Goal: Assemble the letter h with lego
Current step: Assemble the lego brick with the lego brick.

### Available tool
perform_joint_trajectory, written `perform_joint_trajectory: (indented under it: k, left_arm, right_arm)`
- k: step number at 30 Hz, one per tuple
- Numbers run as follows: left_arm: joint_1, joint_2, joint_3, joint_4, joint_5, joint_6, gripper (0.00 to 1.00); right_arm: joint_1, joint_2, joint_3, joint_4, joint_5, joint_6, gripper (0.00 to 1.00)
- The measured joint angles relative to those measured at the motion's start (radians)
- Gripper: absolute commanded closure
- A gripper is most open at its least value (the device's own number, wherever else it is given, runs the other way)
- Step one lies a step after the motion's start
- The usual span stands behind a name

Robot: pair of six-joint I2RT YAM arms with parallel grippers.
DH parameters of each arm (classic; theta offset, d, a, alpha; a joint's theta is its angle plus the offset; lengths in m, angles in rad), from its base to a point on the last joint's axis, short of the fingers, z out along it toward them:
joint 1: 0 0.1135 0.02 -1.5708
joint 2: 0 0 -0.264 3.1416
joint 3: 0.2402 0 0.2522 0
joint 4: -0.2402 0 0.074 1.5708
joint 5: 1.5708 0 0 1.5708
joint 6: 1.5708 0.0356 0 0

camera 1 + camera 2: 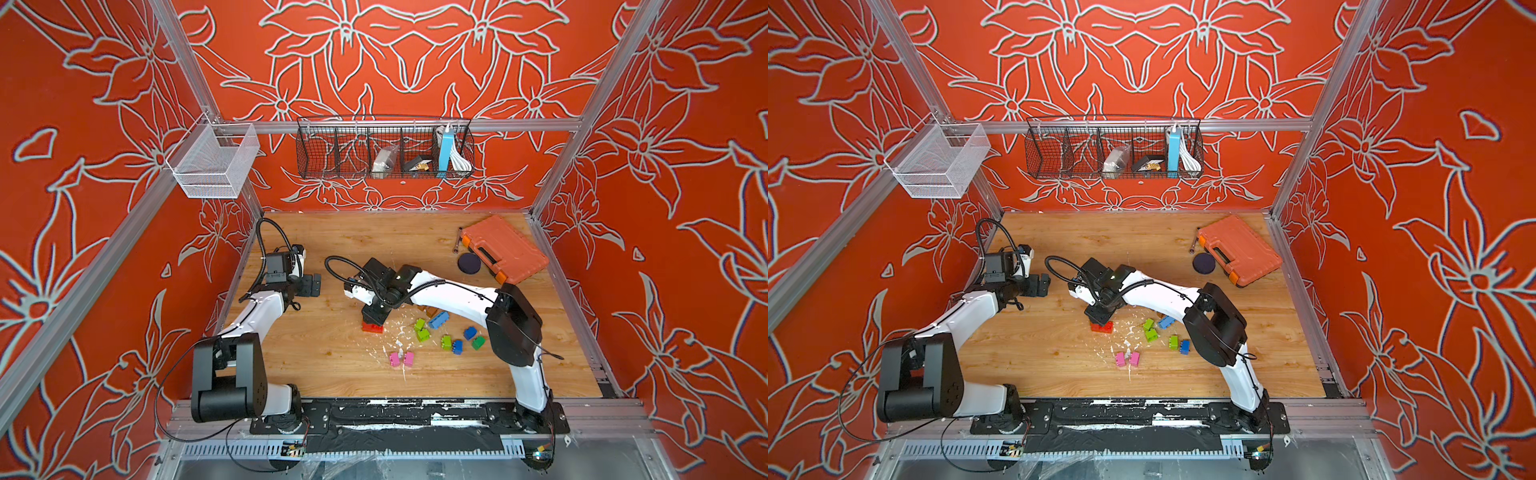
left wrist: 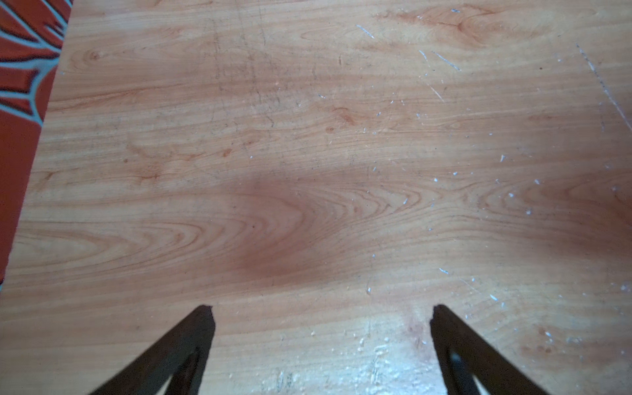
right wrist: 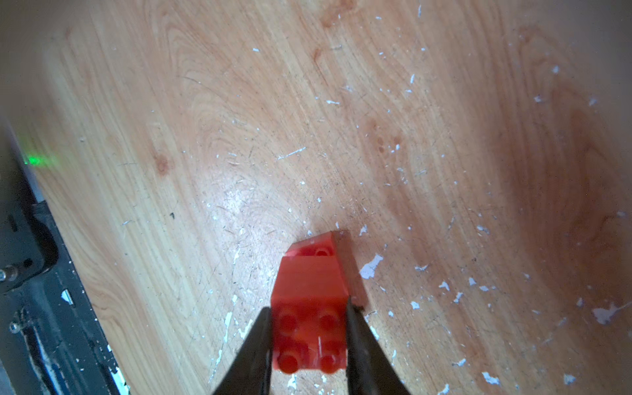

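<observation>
Lego bricks lay scattered right of centre on the table: two pink bricks nearest, then three lime, three blue, one dark green; right gripper, angled down, clamped a red brick; left gripper hung spread wide, empty, farther back.

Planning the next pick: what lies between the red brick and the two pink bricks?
No bricks: between the red brick and the pink bricks lies only wooden table with white flecks, seen in both top views.

Walled in red panels with grey flower outlines (silver aluminium rails framing them); floored with scratched, white-flecked light wooden board.
</observation>
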Motion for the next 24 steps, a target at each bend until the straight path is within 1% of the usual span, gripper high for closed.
perform_joint_trajectory:
  k: [14,24]
  left_arm:
    - [0.001,0.000,0.000,0.000,0.021,0.003,0.01]
    - [0.002,0.000,0.000,0.000,0.032,0.004,0.01]
  right_arm:
    - [0.006,-0.013,-0.034,0.009,0.011,-0.156,0.84]
    - [0.009,-0.006,-0.032,0.011,0.021,-0.214,0.83]
